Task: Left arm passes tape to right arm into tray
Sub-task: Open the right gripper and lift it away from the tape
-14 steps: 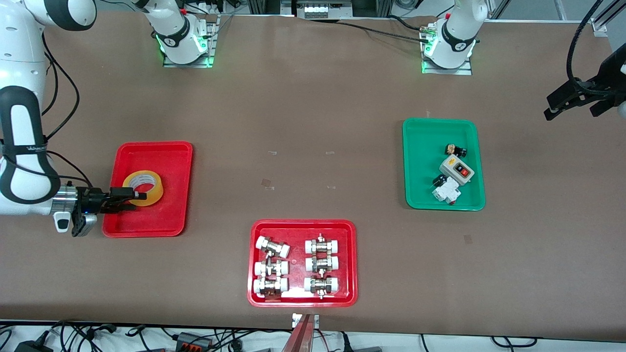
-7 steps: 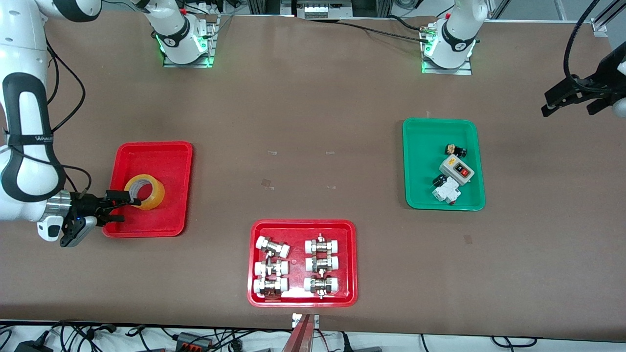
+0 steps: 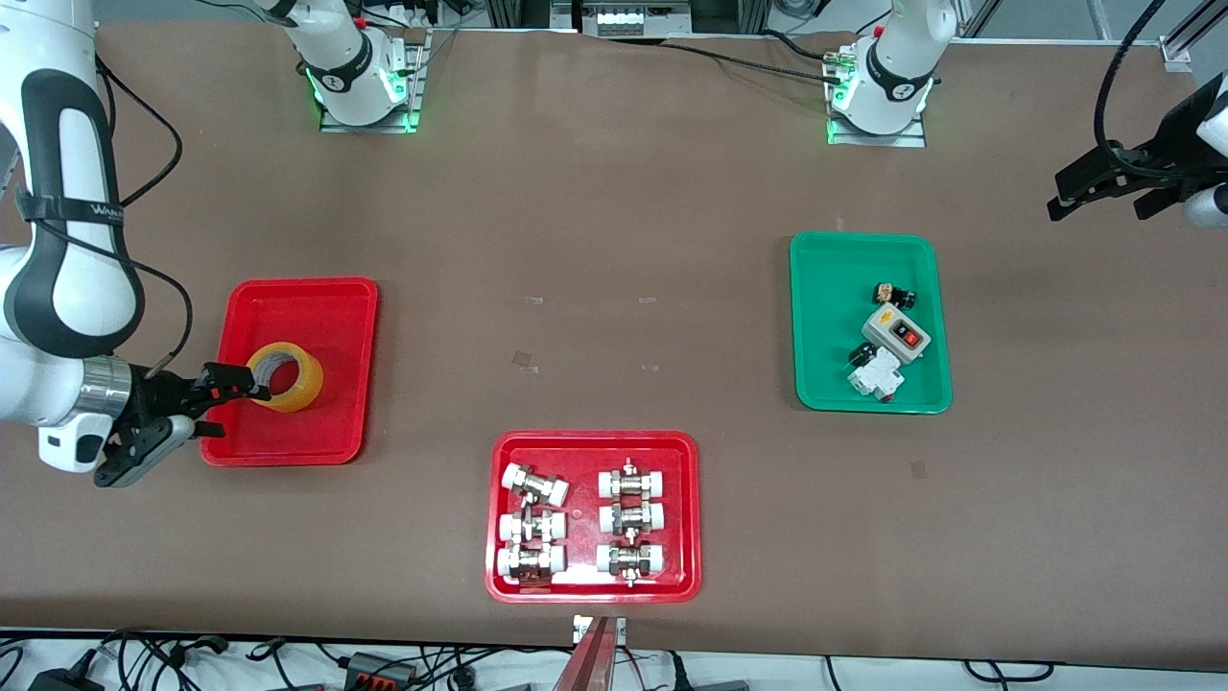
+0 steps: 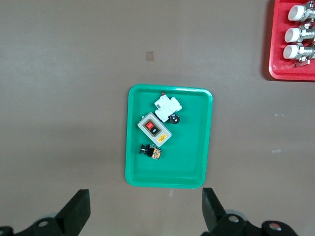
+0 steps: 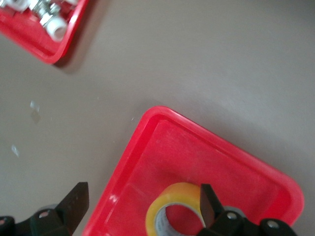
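Yellow tape roll (image 3: 284, 377) lies in the plain red tray (image 3: 317, 299), left of frame. Right gripper (image 3: 213, 407), jaws spread and empty, hangs over the tray's edge. Left gripper (image 3: 1103, 192), jaws spread, waits upper right.

Right gripper (image 3: 206, 408) has backed off the tape (image 3: 285, 376).

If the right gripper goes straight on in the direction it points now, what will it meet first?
Probably the red tray. The open right gripper points mostly down, beside the tape, though its height above the tray is unclear.
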Robot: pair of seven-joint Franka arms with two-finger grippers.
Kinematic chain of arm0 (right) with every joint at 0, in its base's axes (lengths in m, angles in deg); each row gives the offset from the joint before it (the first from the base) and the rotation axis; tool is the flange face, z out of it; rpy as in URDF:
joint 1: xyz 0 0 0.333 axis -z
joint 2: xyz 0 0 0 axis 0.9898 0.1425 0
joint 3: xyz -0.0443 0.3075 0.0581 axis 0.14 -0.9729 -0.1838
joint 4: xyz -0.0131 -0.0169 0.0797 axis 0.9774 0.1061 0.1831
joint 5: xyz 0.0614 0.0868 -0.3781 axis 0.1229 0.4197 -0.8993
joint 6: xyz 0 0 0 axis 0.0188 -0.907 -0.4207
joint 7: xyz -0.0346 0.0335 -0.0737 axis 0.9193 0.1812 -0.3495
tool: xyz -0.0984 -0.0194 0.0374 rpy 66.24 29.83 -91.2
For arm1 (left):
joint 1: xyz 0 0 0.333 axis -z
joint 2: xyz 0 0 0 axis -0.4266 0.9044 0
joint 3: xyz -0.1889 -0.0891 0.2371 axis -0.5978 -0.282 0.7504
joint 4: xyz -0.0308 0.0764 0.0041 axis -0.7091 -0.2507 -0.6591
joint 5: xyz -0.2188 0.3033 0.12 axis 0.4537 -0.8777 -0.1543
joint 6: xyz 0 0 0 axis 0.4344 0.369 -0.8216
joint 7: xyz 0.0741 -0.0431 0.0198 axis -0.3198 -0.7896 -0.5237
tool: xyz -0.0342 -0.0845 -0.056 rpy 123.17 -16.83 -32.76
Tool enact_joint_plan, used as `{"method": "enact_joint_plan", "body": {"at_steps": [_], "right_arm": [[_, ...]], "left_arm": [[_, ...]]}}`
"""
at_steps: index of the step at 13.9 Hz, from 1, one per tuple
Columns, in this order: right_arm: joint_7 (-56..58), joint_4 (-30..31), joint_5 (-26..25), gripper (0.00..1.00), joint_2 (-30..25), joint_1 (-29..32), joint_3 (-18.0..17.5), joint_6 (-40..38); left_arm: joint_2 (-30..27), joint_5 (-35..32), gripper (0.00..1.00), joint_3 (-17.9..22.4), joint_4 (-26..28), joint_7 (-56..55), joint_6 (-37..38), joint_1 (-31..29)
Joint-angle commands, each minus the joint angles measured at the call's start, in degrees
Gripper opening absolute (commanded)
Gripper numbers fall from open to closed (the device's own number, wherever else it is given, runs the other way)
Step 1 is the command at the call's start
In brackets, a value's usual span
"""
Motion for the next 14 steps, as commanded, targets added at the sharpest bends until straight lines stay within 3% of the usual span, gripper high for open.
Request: {"method": "enact_joint_plan", "body": {"at_steps": [1, 3, 8, 10, 12, 14], "right_arm": [[-10.8, 0.89, -1.01, 1.0, -1.64, -0.31, 0.14, -0.39], [-18.19, 0.89, -1.27, 1.0, -3.05, -0.48, 0.05, -2.06], [-35.06, 0.46, -9.95, 1.0, -8.23, -4.69, 0.22, -9.6], [-36.6, -5.49, -13.56, 1.0, -8.86, -5.32, 0.14, -15.39], [-36.59, -12.78, -14.01, 1.0, -8.51, -4.79, 0.49, -21.55], [-36.86, -15.27, -15.23, 1.0, -8.68, -4.44, 1.19, -23.51]], "left_arm": [[0.06, 0.56, 1.0, -0.17, -0.45, 1.33, 0.54, -0.4], [0.06, 0.56, 1.0, -0.17, -0.27, 1.33, 0.45, -0.4], [0.06, 0.56, 1.0, -0.17, -0.36, 1.33, 0.36, -0.4], [0.06, 0.56, 1.0, -0.17, -0.36, 1.33, 0.36, -0.4], [-0.03, 0.56, 1.0, -0.17, -0.36, 1.33, 0.36, -0.4], [-0.21, 0.56, 1.0, -0.17, -0.45, 1.33, 0.45, -0.4]]}}
